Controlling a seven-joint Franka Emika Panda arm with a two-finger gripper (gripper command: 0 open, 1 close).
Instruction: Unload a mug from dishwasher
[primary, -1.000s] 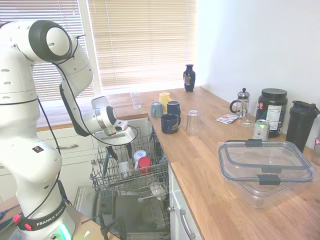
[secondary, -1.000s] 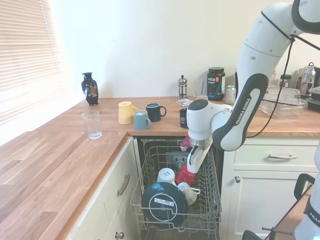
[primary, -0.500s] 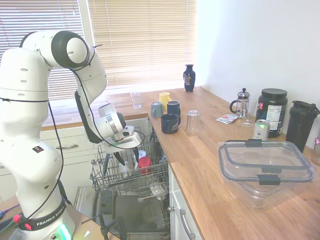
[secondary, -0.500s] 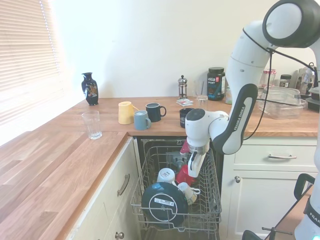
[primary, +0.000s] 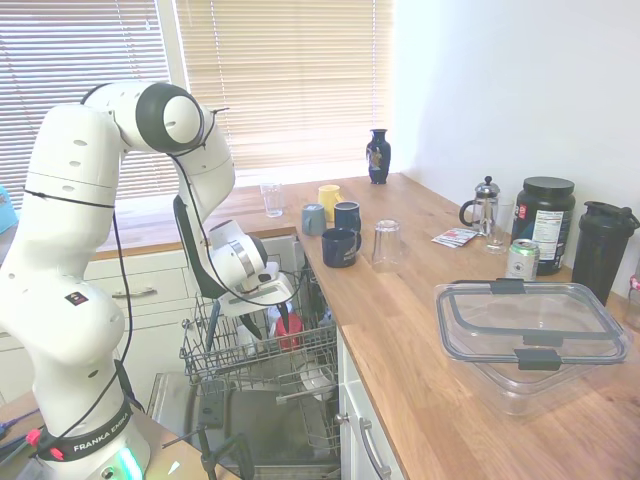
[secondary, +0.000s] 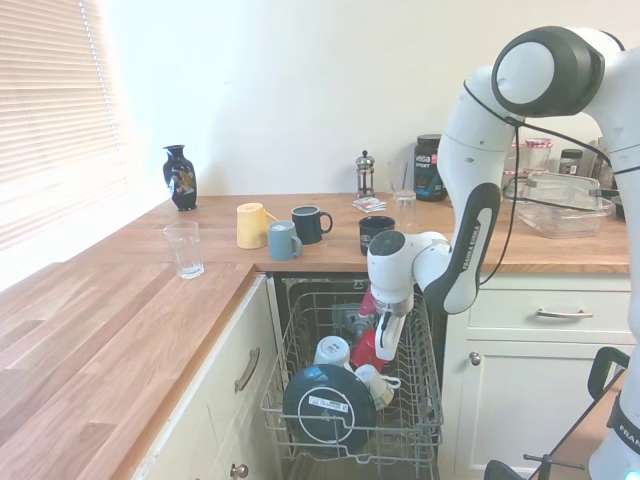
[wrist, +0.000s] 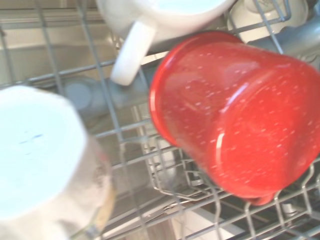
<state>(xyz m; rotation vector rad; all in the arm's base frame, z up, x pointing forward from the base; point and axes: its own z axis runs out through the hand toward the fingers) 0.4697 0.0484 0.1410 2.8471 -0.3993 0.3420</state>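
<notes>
The red mug (primary: 291, 329) (secondary: 367, 351) (wrist: 235, 110) stands upside down and tilted in the dishwasher's wire rack (primary: 212, 352) (secondary: 298, 335), among white cups (secondary: 332, 350) (wrist: 45, 155). My gripper (primary: 270, 322) (secondary: 384, 338) is open and reaches down into the rack, with its fingers at the red mug. Whether a finger touches the mug cannot be told. In the wrist view the mug fills the right half, its rim towards a white cup's handle (wrist: 127, 55). The dishwasher's dark inner door (primary: 270, 430) lies folded down below the rack.
A dark round dish (secondary: 325, 405) stands at the rack's front. The wooden counter (primary: 420, 350) carries yellow, blue and dark mugs (primary: 340, 245), a glass (primary: 271, 198), a vase (primary: 378, 156), a French press (primary: 485, 206) and a clear lidded container (primary: 530, 335). White drawer cabinets (secondary: 545, 320) flank the dishwasher.
The arm has swung towards the counter and sunk lower. The gripper has moved from beside the white cups down to the red mug.
</notes>
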